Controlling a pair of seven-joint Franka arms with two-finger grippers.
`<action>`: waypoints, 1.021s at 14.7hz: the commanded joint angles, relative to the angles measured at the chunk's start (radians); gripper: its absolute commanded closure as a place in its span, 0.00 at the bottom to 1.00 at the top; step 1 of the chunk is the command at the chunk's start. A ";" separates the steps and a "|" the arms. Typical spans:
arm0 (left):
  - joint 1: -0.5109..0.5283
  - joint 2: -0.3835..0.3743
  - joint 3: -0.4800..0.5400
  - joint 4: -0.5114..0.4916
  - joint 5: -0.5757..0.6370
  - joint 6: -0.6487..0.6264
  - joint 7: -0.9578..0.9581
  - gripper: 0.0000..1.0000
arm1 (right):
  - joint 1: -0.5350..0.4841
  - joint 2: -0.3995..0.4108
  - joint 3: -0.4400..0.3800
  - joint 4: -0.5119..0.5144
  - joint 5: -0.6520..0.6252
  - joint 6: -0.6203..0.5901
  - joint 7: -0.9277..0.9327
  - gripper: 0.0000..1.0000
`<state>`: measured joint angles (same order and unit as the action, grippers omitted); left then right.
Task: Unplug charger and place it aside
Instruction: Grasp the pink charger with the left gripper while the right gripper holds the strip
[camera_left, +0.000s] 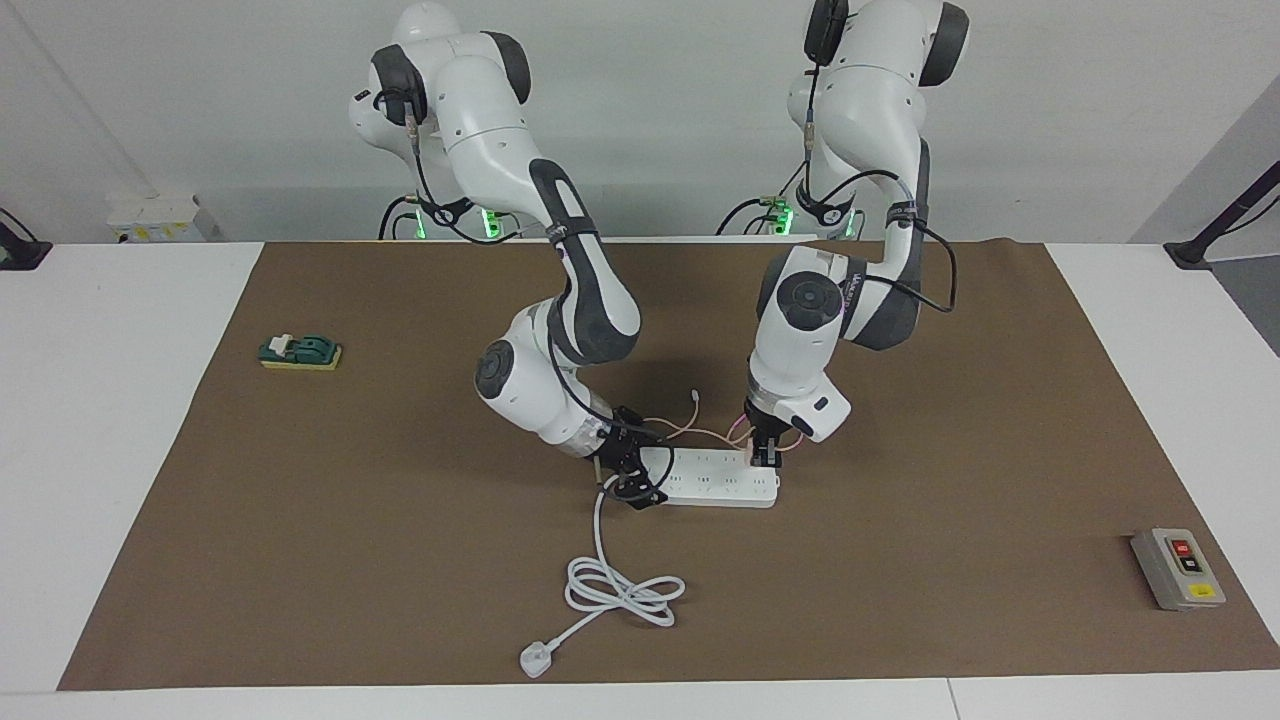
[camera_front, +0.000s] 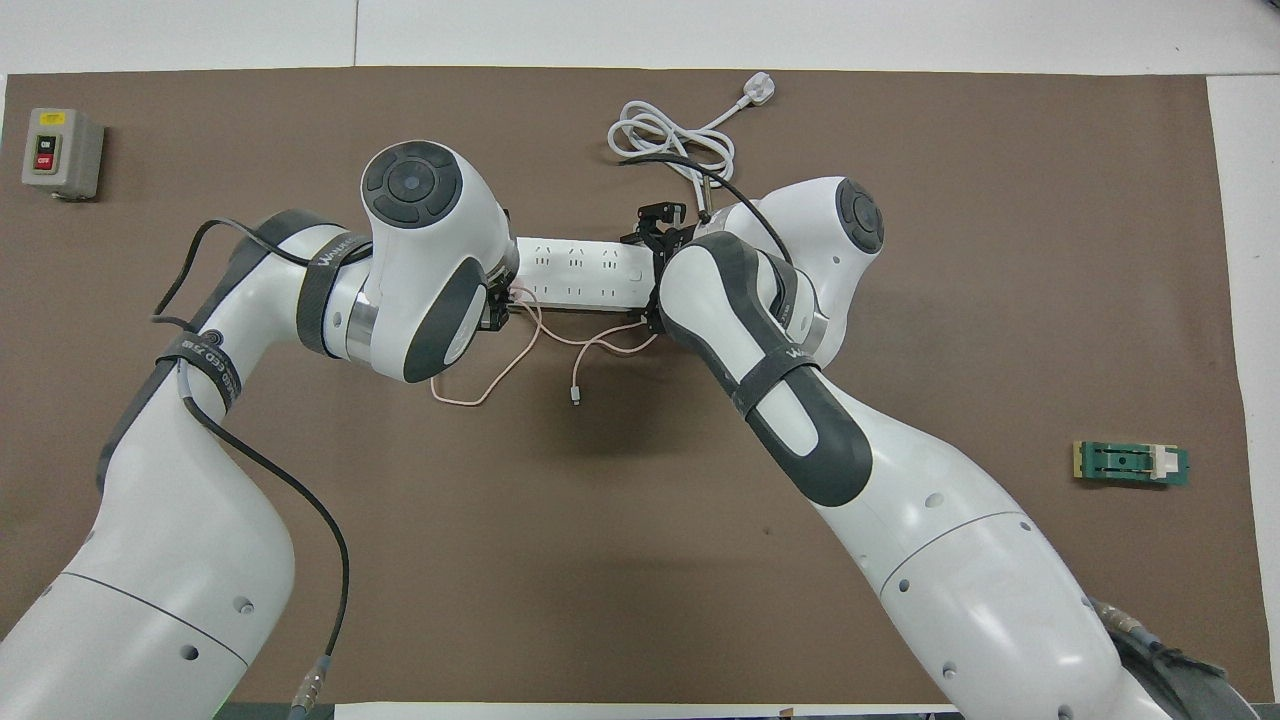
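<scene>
- One power strip (camera_left: 722, 478) lay mid-frame on the brown mat (camera_left: 300, 560) of the counter (camera_left: 100, 400); one switch box (camera_left: 1178, 568) lower right, one green block (camera_left: 300, 351) left.
- The charger (camera_left: 752, 436), barely visible, sat at the strip's end; its thin pink cable (camera_front: 500, 375) looped beside it.
- Left hand (camera_left: 766, 458) was down on the charger; grip unclear.
- Right hand (camera_left: 632, 480) was open at the strip's corded end.

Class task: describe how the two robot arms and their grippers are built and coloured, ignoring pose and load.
Both arms are glossy white, rounded segments with dark grey joint covers and round dark end caps. Black cables run along each, strapped on with dark bands bearing small lettering. The left gripper and right gripper are small and black. Green lights glow at the bases.
</scene>
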<state>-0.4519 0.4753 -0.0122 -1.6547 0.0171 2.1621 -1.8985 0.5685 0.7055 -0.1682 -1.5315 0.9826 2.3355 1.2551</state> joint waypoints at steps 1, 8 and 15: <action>-0.016 -0.032 0.011 -0.045 0.009 -0.007 -0.002 1.00 | -0.013 0.043 0.006 0.051 0.030 0.039 -0.022 0.67; -0.016 -0.033 0.011 -0.048 0.017 -0.008 -0.001 1.00 | -0.013 0.045 0.006 0.050 0.053 0.039 -0.025 1.00; -0.016 -0.037 0.011 -0.053 0.023 -0.010 0.001 1.00 | -0.013 0.045 0.006 0.050 0.051 0.039 -0.025 1.00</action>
<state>-0.4534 0.4753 -0.0132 -1.6551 0.0266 2.1628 -1.8980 0.5662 0.7051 -0.1685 -1.5334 0.9987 2.3325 1.2561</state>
